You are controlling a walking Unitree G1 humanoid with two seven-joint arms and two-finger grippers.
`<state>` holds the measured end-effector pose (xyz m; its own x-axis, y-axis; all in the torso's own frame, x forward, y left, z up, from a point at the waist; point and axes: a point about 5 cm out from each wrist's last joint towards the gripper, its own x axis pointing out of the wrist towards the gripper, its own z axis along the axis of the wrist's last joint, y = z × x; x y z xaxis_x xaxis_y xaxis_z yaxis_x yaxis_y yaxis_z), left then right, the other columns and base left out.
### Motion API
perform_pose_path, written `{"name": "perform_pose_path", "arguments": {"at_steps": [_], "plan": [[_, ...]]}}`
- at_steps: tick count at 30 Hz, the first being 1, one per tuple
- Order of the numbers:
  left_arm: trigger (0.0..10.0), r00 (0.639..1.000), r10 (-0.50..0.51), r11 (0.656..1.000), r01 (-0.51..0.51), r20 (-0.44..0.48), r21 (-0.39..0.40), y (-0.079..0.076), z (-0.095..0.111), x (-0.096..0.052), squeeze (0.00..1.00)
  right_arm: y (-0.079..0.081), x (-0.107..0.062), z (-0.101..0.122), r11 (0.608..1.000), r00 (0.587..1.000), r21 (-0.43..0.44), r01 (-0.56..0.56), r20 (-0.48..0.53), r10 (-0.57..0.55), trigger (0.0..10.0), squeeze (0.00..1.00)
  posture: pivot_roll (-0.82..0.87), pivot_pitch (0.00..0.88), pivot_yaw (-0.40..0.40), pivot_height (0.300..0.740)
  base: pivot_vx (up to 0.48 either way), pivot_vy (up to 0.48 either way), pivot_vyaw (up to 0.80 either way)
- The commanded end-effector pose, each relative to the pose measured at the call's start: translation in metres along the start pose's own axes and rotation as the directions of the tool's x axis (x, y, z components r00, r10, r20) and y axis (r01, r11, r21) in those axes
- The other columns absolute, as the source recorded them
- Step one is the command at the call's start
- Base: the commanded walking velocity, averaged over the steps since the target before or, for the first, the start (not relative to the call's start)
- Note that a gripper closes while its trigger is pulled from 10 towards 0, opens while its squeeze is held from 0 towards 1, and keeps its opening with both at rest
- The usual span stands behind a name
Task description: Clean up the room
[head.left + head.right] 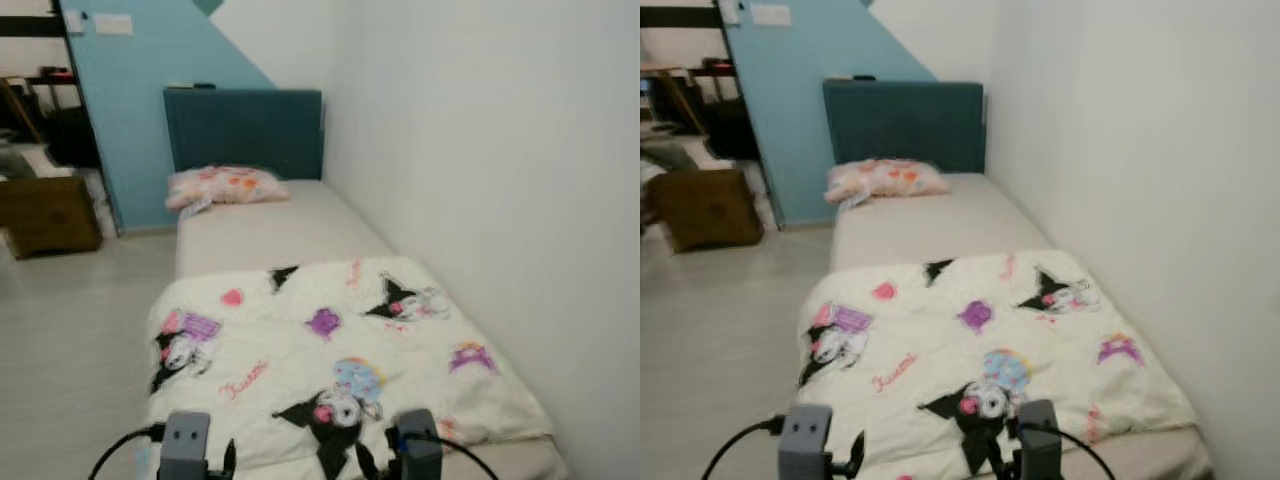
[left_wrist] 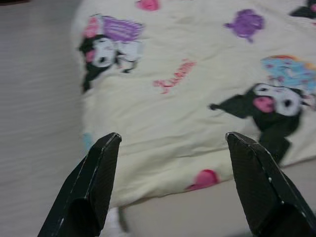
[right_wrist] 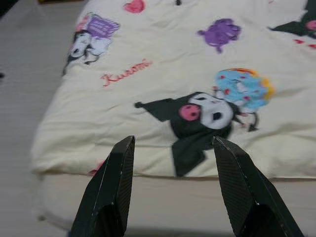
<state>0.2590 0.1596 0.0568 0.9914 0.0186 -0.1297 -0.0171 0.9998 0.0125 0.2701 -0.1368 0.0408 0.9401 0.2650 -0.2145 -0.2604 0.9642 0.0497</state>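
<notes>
While both arms reach forward | left gripper (image 2: 173, 143), right gripper (image 3: 173, 145) jaws spread | over blanket (image 1: 330, 350)

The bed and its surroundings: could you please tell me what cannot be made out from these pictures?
- Items on the headboard: too small to identify in the eye views.
- Dark furniture beyond the brown box: cut off by the eye views' left edge.
- Blanket's near edge: partly hidden in the eye views by the left claw and right claw.
- Blanket prints: blurred in the left wrist view.
</notes>
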Motion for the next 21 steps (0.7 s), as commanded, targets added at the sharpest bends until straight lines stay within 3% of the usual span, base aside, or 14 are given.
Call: {"name": "perform_pose_path", "arguments": {"at_steps": [1, 10, 21], "plan": [[10.0, 1.0, -0.003, 1.0, 0.003, -0.008, 0.01, -0.0017, -0.0035, -0.0019, 0.0, -0.0048, -0.0047, -0.0074, 1.0, 0.999, 0.003, 0.017, -0.028, -0.017, 10.0, 0.0, 0.0, 0.127, -0.036, 0.74, 0.0, 0.0, 0.0], [10.0, 1.0, 0.012, 1.0, -0.012, -0.008, 0.019, -0.0022, -0.003, 0.0001, 0.0, -0.006, -0.0026, -0.0043, 1.0, 1.0, -0.018, 0.015, -0.016, -0.015, 10.0, 0.0, 0.0, 0.131, -0.031, 0.74, 0.0, 0.0, 0.0], [10.0, 1.0, 0.024, 0.999, -0.024, -0.016, 0.025, -0.0025, -0.0038, 0.0024, 0.0, -0.0056, -0.0003, -0.0021, 0.999, 1.0, -0.039, 0.007, -0.014, -0.007, 10.0, 0.0, 0.0, 0.133, -0.031, 0.74, 0.0, 0.0, 0.77]]}}
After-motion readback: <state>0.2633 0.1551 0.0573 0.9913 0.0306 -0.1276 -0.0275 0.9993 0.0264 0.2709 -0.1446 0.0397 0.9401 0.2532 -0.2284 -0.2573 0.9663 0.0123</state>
